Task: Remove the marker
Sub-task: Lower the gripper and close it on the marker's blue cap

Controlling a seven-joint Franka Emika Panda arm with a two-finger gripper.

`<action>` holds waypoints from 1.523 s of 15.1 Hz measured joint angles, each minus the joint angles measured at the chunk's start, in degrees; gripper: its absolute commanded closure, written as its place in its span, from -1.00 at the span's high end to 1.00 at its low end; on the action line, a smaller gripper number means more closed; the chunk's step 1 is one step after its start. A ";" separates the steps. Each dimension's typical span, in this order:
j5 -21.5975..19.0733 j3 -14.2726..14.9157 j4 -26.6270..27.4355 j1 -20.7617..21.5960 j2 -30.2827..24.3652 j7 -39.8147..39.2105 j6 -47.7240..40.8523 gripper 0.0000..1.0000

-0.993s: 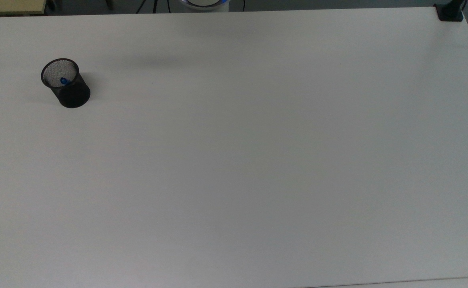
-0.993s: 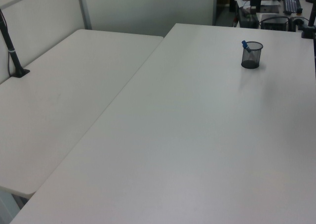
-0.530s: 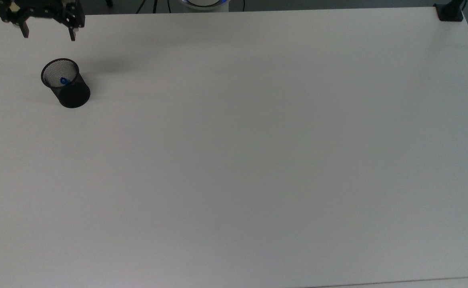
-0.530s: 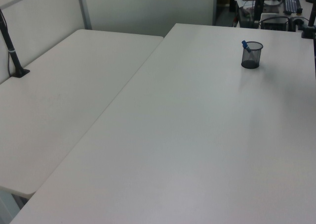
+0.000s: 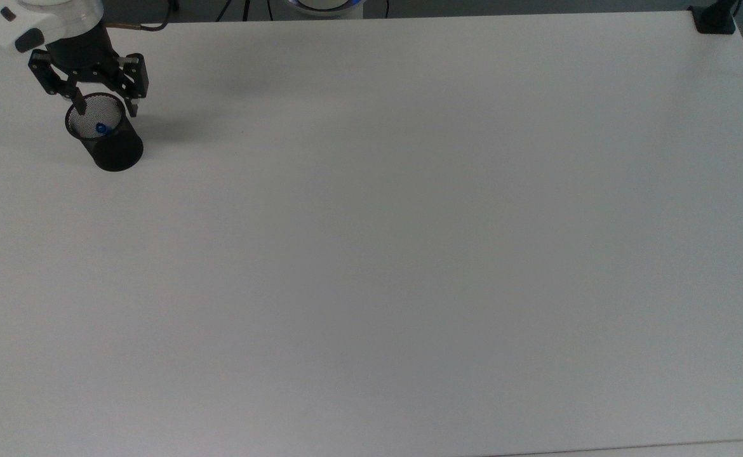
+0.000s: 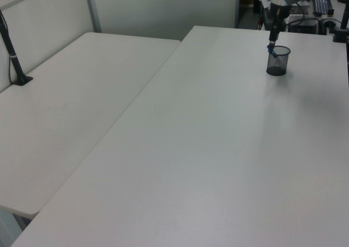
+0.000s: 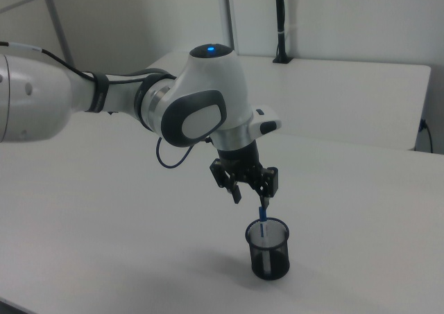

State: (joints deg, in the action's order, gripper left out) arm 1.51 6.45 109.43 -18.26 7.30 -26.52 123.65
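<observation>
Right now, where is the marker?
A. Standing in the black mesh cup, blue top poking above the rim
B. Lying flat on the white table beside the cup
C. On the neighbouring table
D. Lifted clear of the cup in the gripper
A: in the right view the marker stands in the black mesh cup, its blue top above the rim, with the open gripper spread just above it and not closed on it.

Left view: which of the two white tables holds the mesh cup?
The table on the left view's right: the mesh cup, marker inside, stands at its far end below the gripper.
</observation>
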 measured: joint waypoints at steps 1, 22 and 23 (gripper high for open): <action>-0.96 0.00 0.01 -0.01 0.23 0.00 1.11 -0.11; -1.47 0.00 -0.07 -0.28 2.73 0.05 5.59 -0.98; -1.47 0.00 -0.07 -0.32 2.72 0.05 5.59 -0.98</action>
State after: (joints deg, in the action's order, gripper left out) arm 0.04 6.45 109.36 -18.58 10.03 -26.46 129.24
